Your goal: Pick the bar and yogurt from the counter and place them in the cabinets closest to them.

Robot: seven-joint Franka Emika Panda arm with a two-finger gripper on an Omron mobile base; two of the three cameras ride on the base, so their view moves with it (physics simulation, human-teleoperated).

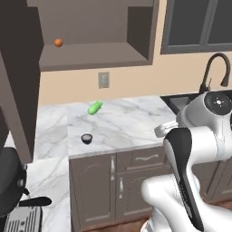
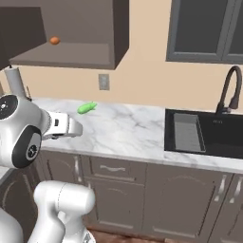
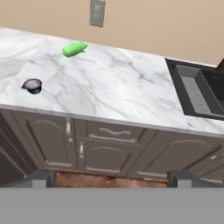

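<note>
On the counter (image 1: 122, 124), near its front edge, sits the yogurt (image 1: 86, 138): squat dark cup, pale rim, upright; contents can't be made out. Green elongated item (image 1: 94, 108) lies further back on the slab, twd the wall, just below the wall outlet (image 1: 103, 79), well apart from the yogurt. Above the counter the wall cabinet (image 1: 90, 56) is open; one orange ball (image 1: 58, 42) on its shelf, left part, nothing else visible in there. Right of the counter: dark sink (image 2: 204, 133) w/ a ribbed rack in its left basin, black faucet (image 2: 230, 88) behind. Gripper (image 3: 112, 178) held off in front of the base cabinets, above counter level, fingers wide apart, nothing betw them. Bar not made out.
</note>
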